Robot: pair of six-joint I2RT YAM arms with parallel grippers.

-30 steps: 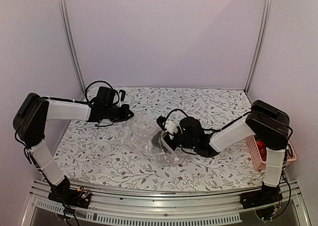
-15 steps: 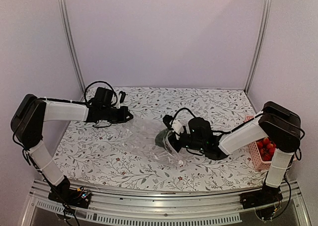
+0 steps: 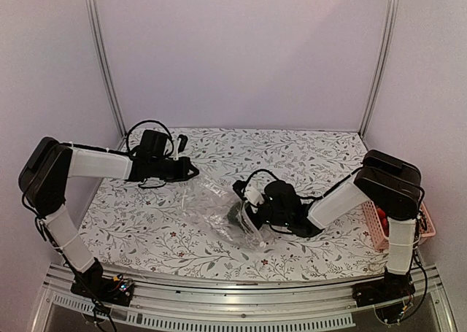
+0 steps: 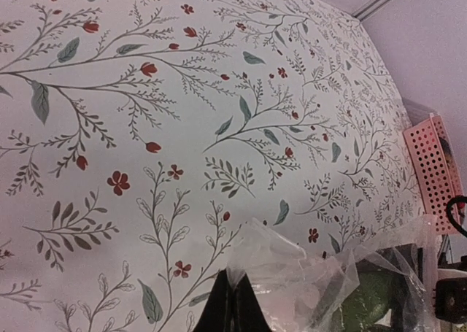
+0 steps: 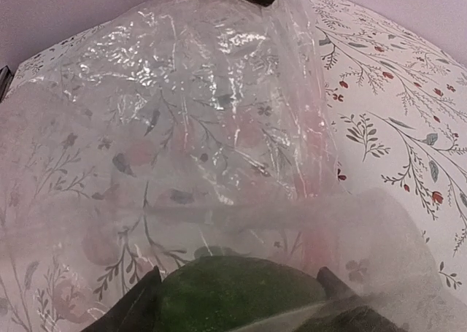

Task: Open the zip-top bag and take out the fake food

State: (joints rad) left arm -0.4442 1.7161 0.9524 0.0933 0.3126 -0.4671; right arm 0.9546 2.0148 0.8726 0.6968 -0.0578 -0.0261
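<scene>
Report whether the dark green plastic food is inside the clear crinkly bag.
Inside: clear bag film covers the green food held by the right gripper.

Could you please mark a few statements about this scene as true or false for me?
The left gripper pinches an edge of the clear, crinkly plastic zip-top bag. True.
The pink plastic mesh basket stands at the far left. False: it stands at the far right.
A dark green plastic fake-food piece sits between the right gripper's fingers. True.
The basket is empty. False: red pieces lie in it.
</scene>
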